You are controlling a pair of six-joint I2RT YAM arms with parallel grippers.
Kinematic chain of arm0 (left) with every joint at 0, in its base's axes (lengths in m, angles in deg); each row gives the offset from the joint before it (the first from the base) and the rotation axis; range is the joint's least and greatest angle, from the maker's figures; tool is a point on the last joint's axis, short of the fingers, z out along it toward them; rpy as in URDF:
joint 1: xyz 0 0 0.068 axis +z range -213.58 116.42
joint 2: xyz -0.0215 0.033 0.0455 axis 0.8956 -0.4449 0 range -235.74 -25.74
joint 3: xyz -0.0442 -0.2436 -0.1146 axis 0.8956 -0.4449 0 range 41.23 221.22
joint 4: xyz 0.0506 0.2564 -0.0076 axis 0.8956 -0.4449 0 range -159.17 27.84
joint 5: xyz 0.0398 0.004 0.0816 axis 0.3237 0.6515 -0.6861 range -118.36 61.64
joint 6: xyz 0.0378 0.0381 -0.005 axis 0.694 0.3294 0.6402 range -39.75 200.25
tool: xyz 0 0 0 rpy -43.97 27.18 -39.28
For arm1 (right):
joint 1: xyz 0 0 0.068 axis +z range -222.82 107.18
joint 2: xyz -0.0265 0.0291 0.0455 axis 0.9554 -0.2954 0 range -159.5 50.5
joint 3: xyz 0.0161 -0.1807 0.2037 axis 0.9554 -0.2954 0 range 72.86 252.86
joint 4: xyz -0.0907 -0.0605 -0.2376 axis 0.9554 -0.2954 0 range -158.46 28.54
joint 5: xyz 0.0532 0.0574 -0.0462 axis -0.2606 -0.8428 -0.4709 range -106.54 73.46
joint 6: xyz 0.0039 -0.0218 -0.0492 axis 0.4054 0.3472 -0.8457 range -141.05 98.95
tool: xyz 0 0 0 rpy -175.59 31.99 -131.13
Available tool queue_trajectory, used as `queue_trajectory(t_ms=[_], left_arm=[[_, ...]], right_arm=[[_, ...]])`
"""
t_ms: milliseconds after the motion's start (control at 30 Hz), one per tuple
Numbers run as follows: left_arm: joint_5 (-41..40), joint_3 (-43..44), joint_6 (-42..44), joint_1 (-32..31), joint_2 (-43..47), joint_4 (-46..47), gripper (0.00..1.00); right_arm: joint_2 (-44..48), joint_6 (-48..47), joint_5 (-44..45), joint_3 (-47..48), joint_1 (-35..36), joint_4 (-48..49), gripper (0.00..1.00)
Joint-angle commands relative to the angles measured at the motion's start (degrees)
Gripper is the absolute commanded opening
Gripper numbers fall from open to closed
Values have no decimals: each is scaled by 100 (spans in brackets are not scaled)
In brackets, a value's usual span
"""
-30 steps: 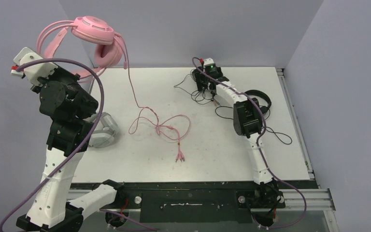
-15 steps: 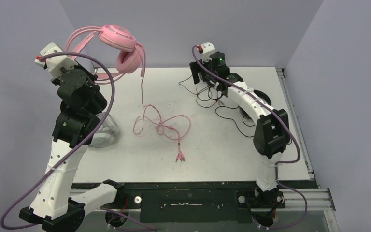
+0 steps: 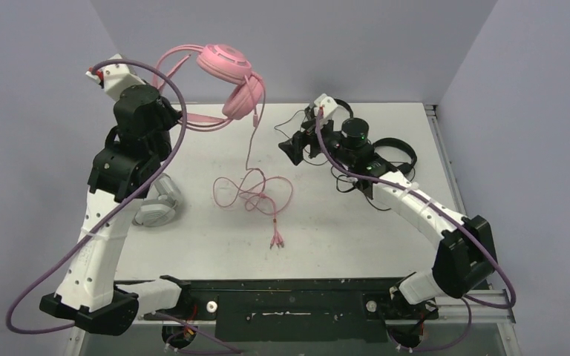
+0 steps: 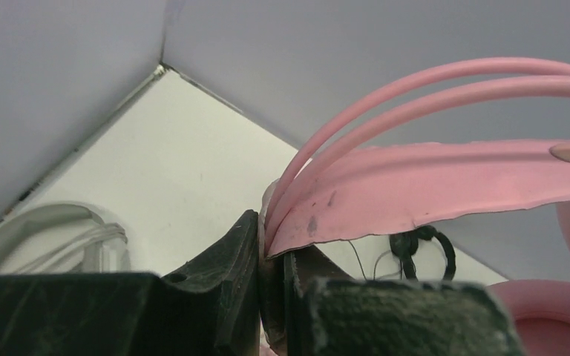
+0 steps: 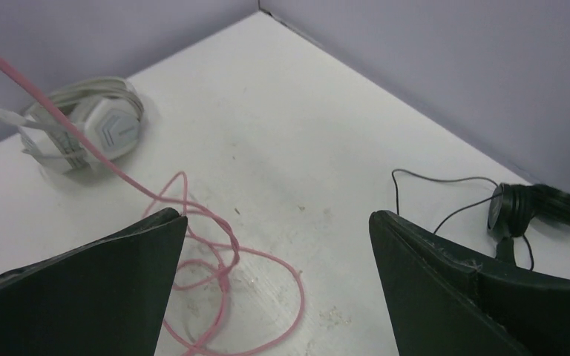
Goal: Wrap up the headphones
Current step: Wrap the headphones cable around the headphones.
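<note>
Nearest the arm bases, the plug ends [image 3: 274, 241] of the pink cable [image 3: 249, 194] lay on the white table [image 3: 341, 245], with the cable's loose tangle just behind them at mid-table. To the left, beside the left arm, the white-grey headset [image 3: 156, 208] rested flat on the table. Further back, the right gripper [image 5: 276, 219] hung above the table near the tangle, its jaws spread wide and holding nothing. Behind the right arm, a thin black headset [image 3: 398, 148] lay near the back right of the table, its thin black cord [image 3: 289, 122] trailing leftward. Highest and farthest, the left gripper [image 4: 271, 256] was clamped on the headband [image 4: 445, 178] of the pink headset [image 3: 230, 70], holding it in the air over the table's back left, with its cable dropping straight down to the tangle.
</note>
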Motion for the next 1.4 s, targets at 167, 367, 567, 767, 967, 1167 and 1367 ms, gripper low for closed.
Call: queue_trajectory(t_ms=[167, 367, 567, 767, 967, 1167, 1367], left_arm=[[2741, 749, -1503, 411, -1408, -987, 0], [3294, -5, -1633, 561, -1938, -1134, 0], [4002, -1150, -1579, 586, -1926, -564, 0], [4124, -2064, -1361, 564, -2187, -254, 0], [3958, -3009, -1729, 9, -2209, 679, 0], [3412, -3545, -2129, -354, -2368, 1146, 0], [3127, -3751, -2156, -399, -2399, 1309, 14]], right_arm=[[1465, 727, 81, -525, -258, 693, 100], [2011, 994, 870, -808, -399, -653, 100], [2685, 1416, 635, -1763, -413, -451, 100], [2423, 1371, 711, -1324, -408, -1303, 100], [2595, 1483, 736, -1613, -402, -1457, 100], [2883, 1643, 705, -1947, -385, -1478, 100], [3088, 1672, 728, -2038, -369, -1550, 100]])
